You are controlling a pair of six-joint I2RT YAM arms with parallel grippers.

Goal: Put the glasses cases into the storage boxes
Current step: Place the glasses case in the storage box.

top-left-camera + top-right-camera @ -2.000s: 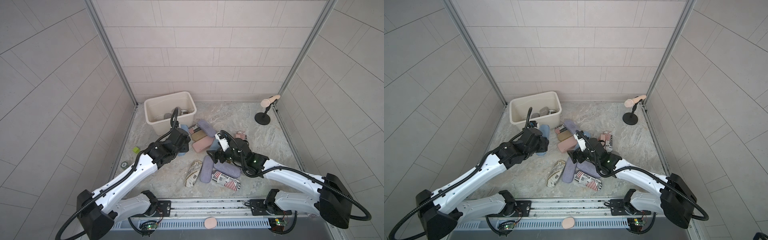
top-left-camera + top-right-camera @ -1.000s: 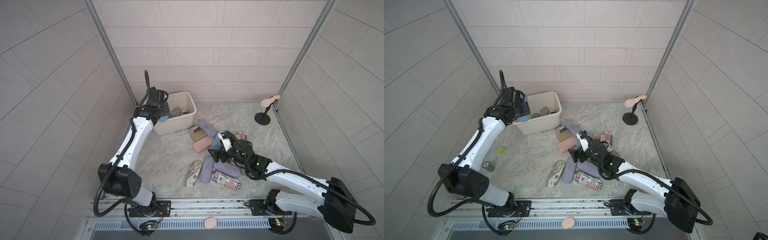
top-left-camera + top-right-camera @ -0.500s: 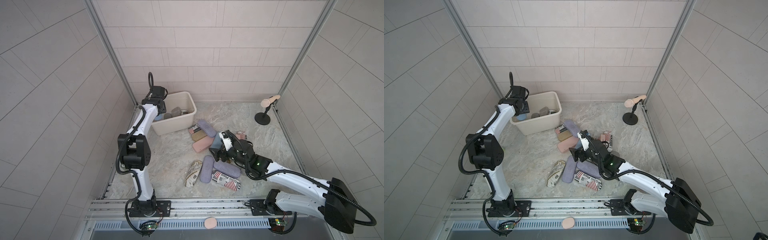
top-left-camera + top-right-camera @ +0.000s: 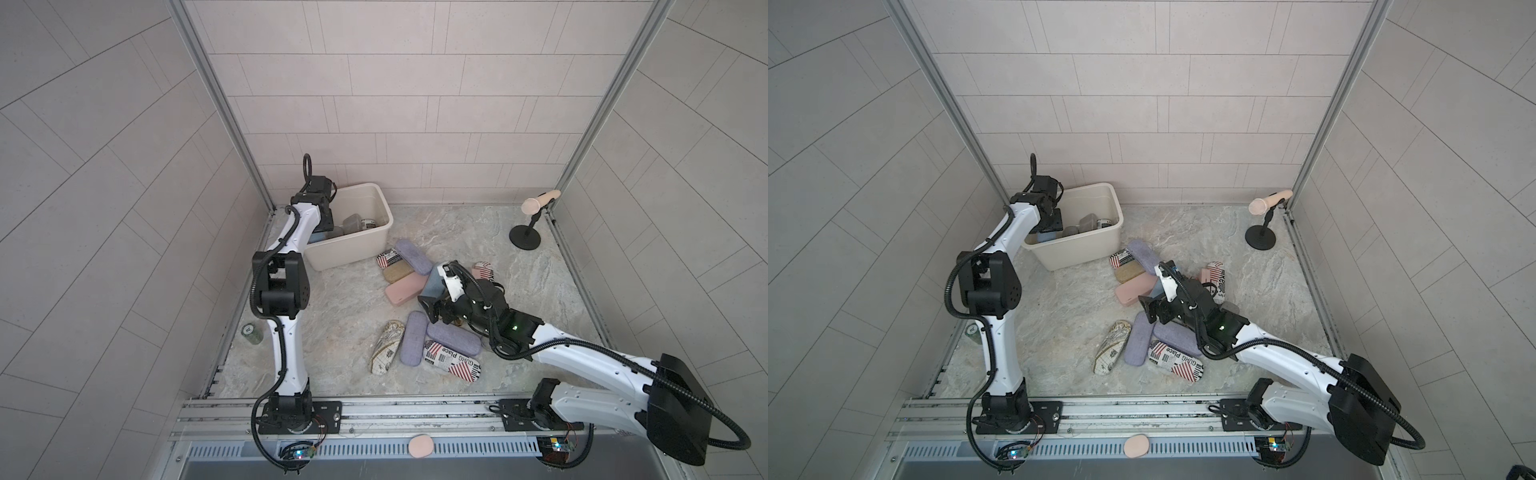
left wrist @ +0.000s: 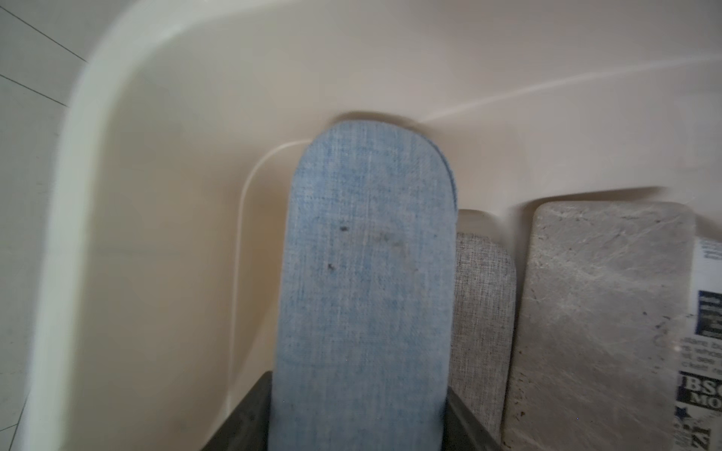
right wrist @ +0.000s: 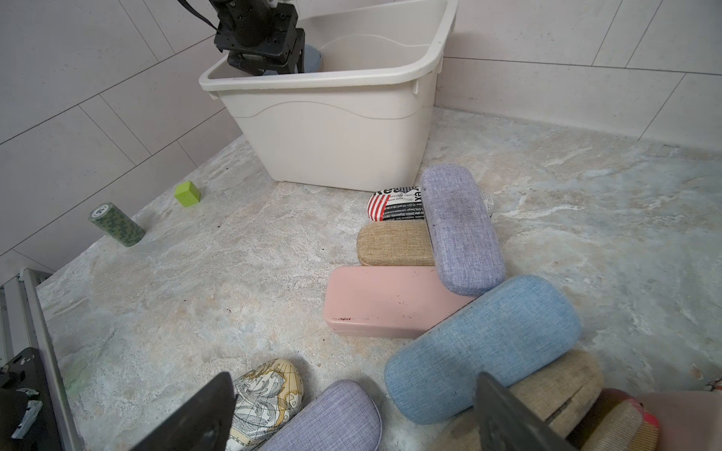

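Left gripper (image 5: 357, 394): clamped on a light blue case (image 5: 367, 254), inside the storage box (image 5: 176, 175), beside grey cases (image 5: 601, 312).
Right gripper (image 6: 353, 386): jaws spread wide, empty, above loose cases (image 6: 390, 300) outside the storage box.

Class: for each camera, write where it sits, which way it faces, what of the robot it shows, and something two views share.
Top views: high over the front rail, looking down on the table, left arm, right arm, the storage bin and loose glasses cases.
Left wrist: on the left arm, looking into the bin past the left gripper, shut on a light blue case.
Right wrist: low over the table, facing the bin; the open right gripper shows.
Shared: right wrist and top views both show the left gripper inside the bin.
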